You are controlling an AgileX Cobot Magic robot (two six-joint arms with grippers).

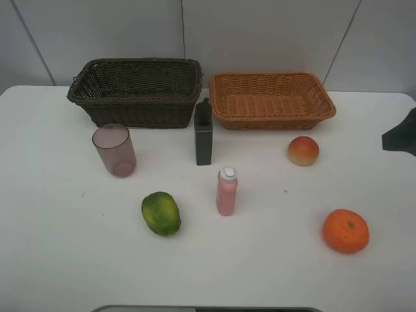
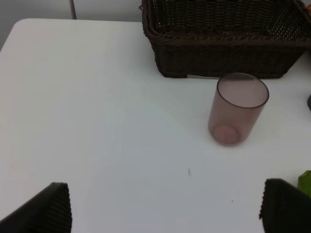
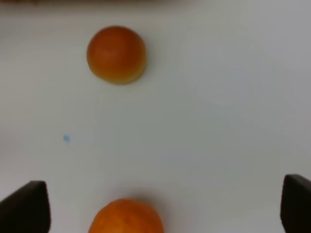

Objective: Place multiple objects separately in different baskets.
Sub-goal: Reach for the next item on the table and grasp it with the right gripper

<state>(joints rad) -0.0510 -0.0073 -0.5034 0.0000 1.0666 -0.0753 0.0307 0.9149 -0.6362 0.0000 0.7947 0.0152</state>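
The dark brown basket (image 1: 136,91) and the orange-tan basket (image 1: 272,99) stand side by side at the back, both empty. In front of them stand the mauve cup (image 1: 114,150), the dark grey bottle (image 1: 203,135) and the pink bottle (image 1: 226,190). The peach-like fruit (image 1: 303,151), green fruit (image 1: 161,213) and orange (image 1: 346,231) lie on the table. My left gripper (image 2: 165,213) is open, short of the cup (image 2: 238,109) and brown basket (image 2: 223,43). My right gripper (image 3: 161,206) is open above the table, with the orange (image 3: 125,217) between its fingers and the peach (image 3: 116,54) beyond.
All things rest on a white table (image 1: 58,247) against a grey wall. A dark part of the right arm (image 1: 403,133) shows at the right edge of the exterior view. The green fruit's edge (image 2: 305,182) shows beside the left gripper's finger.
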